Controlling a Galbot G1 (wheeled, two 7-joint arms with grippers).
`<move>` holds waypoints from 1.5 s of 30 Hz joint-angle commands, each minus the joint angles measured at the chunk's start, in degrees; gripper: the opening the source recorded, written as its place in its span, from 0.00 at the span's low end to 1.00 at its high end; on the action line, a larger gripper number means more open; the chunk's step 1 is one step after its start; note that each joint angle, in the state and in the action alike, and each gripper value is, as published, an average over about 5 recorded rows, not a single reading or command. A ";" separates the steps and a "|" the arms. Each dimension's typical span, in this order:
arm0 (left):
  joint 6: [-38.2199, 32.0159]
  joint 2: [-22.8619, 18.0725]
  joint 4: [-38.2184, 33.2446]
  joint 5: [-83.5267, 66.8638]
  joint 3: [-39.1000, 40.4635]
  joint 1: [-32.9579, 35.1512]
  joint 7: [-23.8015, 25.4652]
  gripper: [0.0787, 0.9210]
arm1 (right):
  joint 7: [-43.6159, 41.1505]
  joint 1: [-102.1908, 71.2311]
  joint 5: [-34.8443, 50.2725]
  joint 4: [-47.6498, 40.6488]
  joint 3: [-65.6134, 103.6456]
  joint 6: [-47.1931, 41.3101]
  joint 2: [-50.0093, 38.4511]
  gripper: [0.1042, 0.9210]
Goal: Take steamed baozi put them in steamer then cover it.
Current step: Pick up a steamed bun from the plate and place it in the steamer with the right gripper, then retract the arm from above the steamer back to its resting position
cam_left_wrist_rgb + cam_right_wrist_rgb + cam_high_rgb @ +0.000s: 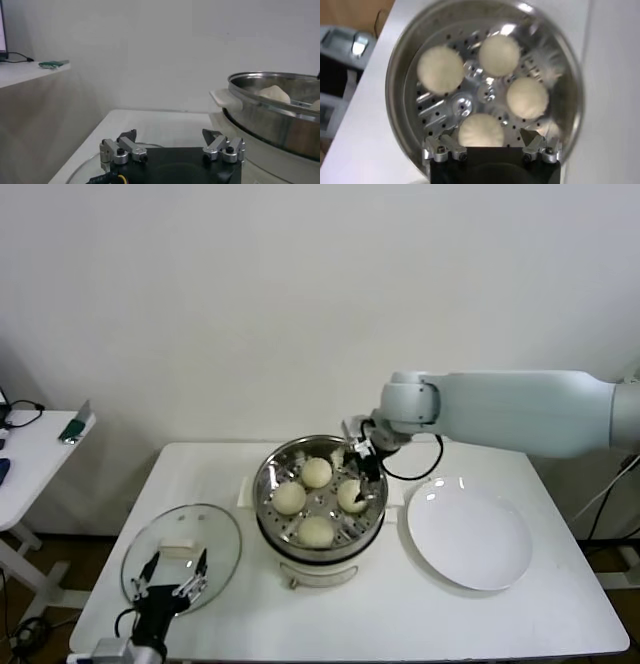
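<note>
- Stainless steel, shiny and round, forms the steamer; it stands mid-table on a white base with small side handles, and its perforated tray shows rows of punched holes.
- Four steamed baozi, smooth cream-white domes, sit on that tray in a ring, none touching another.
- Over the steamer's right rim hangs the right gripper, its two metal fingers spread wide and holding nothing; the nearest bun lies just below, between them.
- One clear glass lid, a flat disc with a pale handle, lies on the white table left of the steamer.
- Above the lid's near edge sits the left gripper, its fingers parted and empty.
- One flat white plate, glossy and bare, rests right of the steamer.
</note>
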 commanded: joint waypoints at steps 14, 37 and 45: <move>-2.86 0.79 1.65 3.64 -0.80 -1.68 -0.16 0.88 | 40.49 -67.62 -0.36 7.02 80.39 3.66 -32.48 0.88; -8.67 5.10 3.80 22.68 -1.82 -3.65 -5.50 0.88 | 36.70 -137.69 -15.47 8.14 137.81 37.93 -1.07 0.88; -8.99 7.87 3.89 41.45 -1.96 -3.02 -16.22 0.88 | 36.90 -140.08 -20.25 7.02 132.91 47.24 5.11 0.88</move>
